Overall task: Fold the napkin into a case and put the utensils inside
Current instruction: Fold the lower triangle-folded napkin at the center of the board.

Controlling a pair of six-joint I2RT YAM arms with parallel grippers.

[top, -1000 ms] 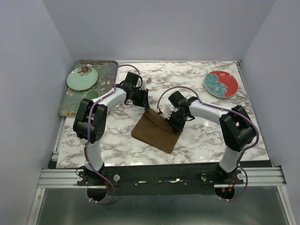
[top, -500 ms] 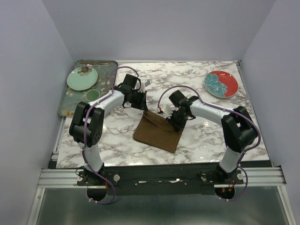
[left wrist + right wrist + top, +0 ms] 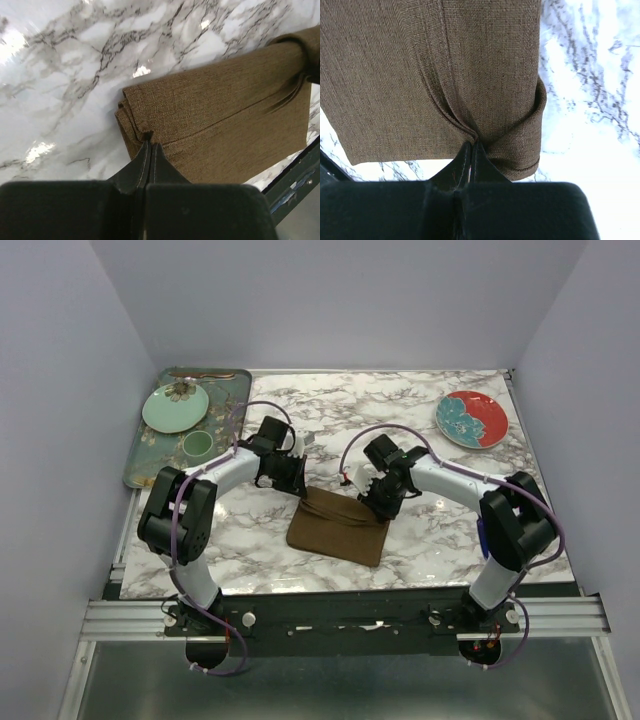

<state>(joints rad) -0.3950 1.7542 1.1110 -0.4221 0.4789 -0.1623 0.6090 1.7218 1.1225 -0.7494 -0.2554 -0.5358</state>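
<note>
While both arms bend inward over the middle, the napkin [image 3: 337,525] lies folded on the marble surface [image 3: 440,530], its near edge close to the surface's near rim. Open marble left and right of it, and more beyond the arms. Tray [image 3: 135,468] at the far left edge and red plate [image 3: 471,418] at the far right corner, both well apart from the cloth.

Left tool [image 3: 301,490] is at the napkin's far left corner, right tool [image 3: 376,506] at the far right corner.

Left wrist view: left tool [image 3: 148,144] has its tips pressed together on the folded edge, a small pucker of cloth nipped at the point. Layered folds show at that corner (not readable from above). The metal rail past the surface's rim also shows here.

Right wrist view: right tool [image 3: 471,149] is pinching the cloth, with creases fanning from the nip and the edge beside it rolled over. From above, neither grip can be made out.

Against a second ago: the napkin lay skewed like a diamond. Now its far edge runs roughly straight between the two tools, and the cloth sits squarer to the rim. The left tool was farther back, already at the cloth's corner. It has moved nearer the front together with the corner, its elbow swung outward.
</note>
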